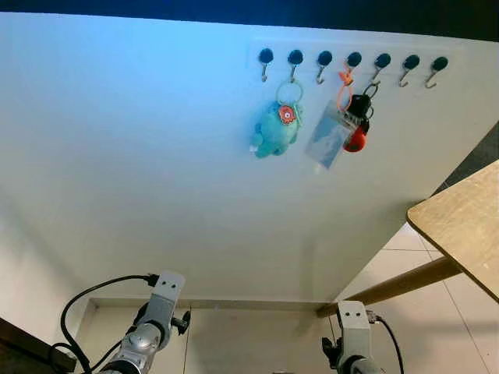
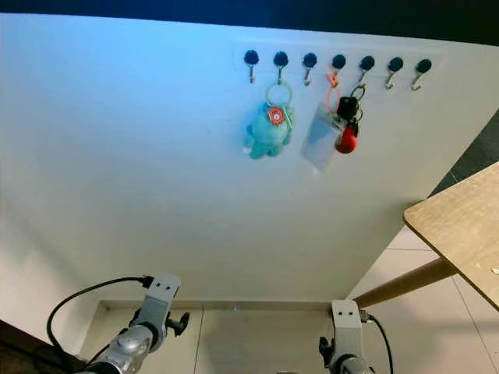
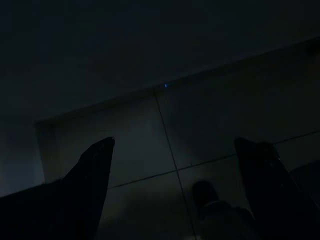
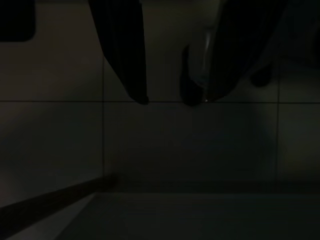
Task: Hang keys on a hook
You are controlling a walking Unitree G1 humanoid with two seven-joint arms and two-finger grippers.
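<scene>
Down low, the left tool (image 3: 175,150) and right tool (image 4: 170,97) are both hanging over the floor tiles (image 4: 190,145), fingers spread and gripping nothing. High above and ahead of them, black keys with a red fob (image 1: 358,125) are dangling from a wall hook (image 1: 381,62), beside a turquoise plush (image 1: 274,131) and a card holder (image 1: 329,139).

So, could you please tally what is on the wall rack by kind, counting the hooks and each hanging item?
Hooks: 7
Teal plush keychain: 1
Card holder on orange strap: 1
Black and red key bunch: 1
Total: 10
</scene>
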